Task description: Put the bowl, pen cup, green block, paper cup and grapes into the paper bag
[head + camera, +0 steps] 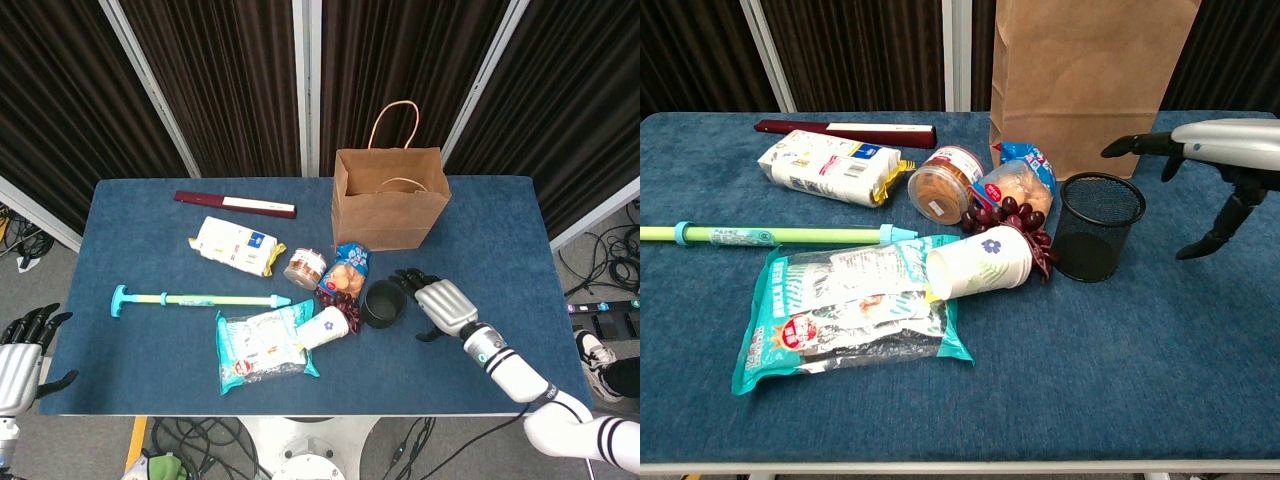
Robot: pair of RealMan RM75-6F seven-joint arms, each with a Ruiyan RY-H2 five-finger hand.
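Blue table (150, 350); left hand (18, 365) only in head view
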